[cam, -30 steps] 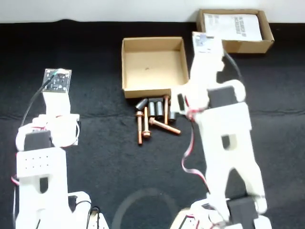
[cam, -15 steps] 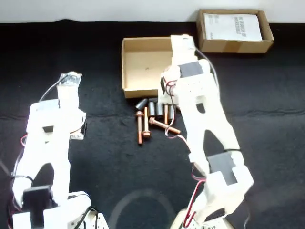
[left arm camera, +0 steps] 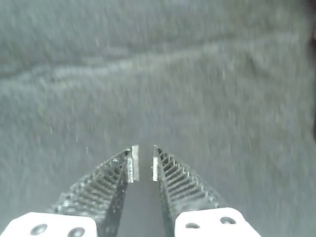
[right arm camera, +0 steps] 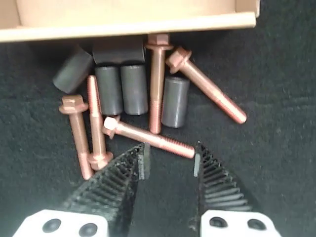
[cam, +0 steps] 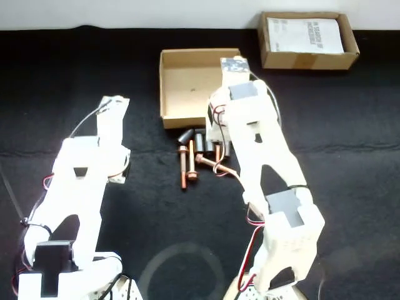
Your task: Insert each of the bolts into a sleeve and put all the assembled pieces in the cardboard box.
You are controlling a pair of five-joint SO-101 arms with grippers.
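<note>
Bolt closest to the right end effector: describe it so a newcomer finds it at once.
Find the cardboard box mid-table; bolts and sleeves are heaped against its near wall. Your bolt lies at the heap's outer edge, just ahead of the right end effector. It alone runs nearly parallel to that wall.

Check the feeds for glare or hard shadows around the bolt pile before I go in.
Right wrist view: bolts and sleeves evenly lit, no glare; soft shadow under the cardboard box wall; the dark sleeves clearly stand out from the black cloth. High view: even light, but the right arm covers part of the pile. Left wrist view: flat light on cloth, no hard shadow.
</note>
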